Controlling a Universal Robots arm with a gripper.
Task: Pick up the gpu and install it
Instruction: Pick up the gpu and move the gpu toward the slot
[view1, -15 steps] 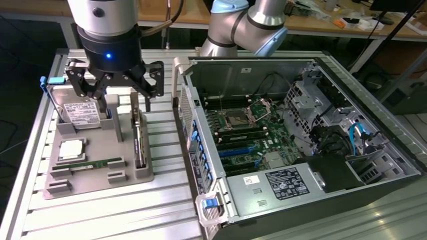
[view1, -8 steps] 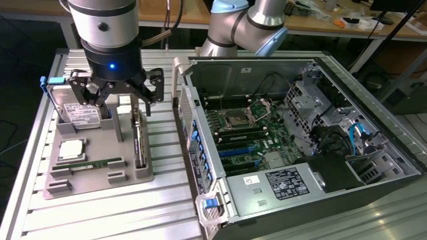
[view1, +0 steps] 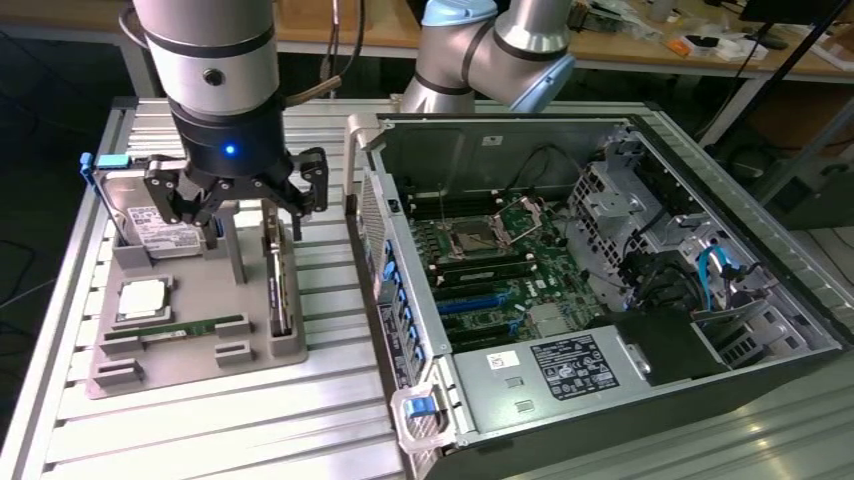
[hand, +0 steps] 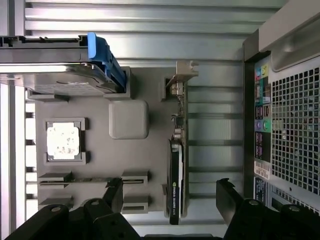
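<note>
The hand (view1: 242, 203) hangs over the gray holder (view1: 274, 352) on the slatted metal desk (view1: 200, 430). Its jaws are spread wide and it grasps nothing. The gpu (view1: 278, 285) stands on its long edge in a slot of the holder, on the side nearest the open computer case (view1: 494, 150). In the wrist view the gpu (hand: 176, 165) looks very thin. I see a black cover with a small green mark along one part, and a narrow silver bracket (hand: 182, 75) bent over at one end. The two black fingers (hand: 227, 192) are on either side of the card's line, not touching it. A hard drive (view1: 154, 228) with a white label stands in the same holder.
</note>
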